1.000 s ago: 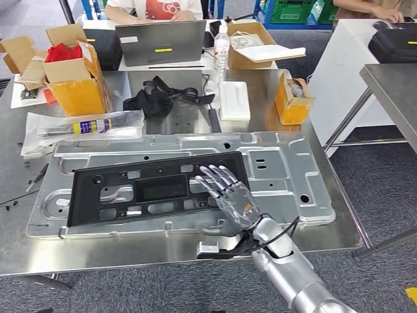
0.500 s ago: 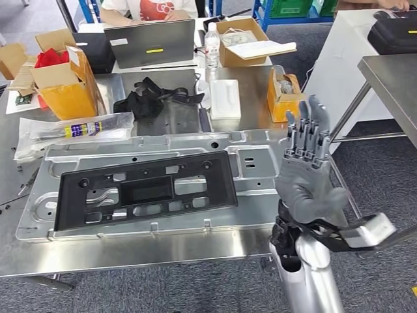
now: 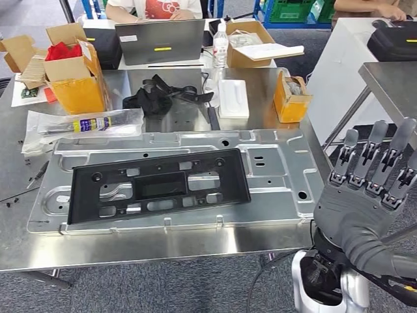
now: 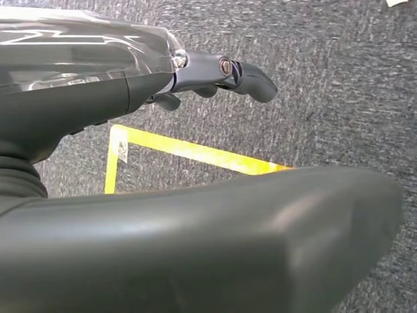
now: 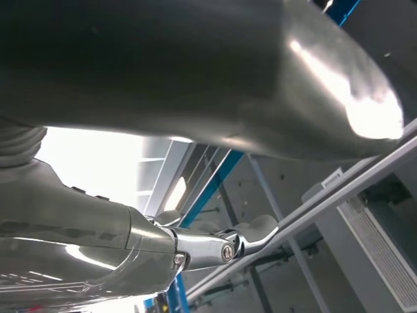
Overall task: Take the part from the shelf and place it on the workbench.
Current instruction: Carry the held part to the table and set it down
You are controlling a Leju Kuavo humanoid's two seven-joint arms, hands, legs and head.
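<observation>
The part, a long black plastic frame [image 3: 157,186] with several cut-outs, lies flat on a large silver stamped plate [image 3: 280,169] on the steel workbench [image 3: 147,248]. My right hand [image 3: 366,195] is raised off the bench's right edge, close to the camera. Its fingers are spread and pointing up, and it holds nothing. It is well clear of the black frame. In the right wrist view the same hand [image 5: 206,248] shows straight fingers against the ceiling. My left hand [image 4: 211,68] hangs over grey carpet with its fingers extended and nothing in them.
Behind the plate stand an orange cardboard box [image 3: 73,78], a bagged tool [image 3: 83,125], black straps [image 3: 159,94], a white tray [image 3: 233,99], a small orange box [image 3: 291,98], a laptop [image 3: 162,42] and a bottle [image 3: 221,47]. Another steel table [image 3: 393,81] stands right. A person [image 3: 152,8] sits behind.
My right hand has lifted off the black frame and swung right and up toward the camera, fingers still spread. The frame stays on the plate. The camera view shifted slightly.
</observation>
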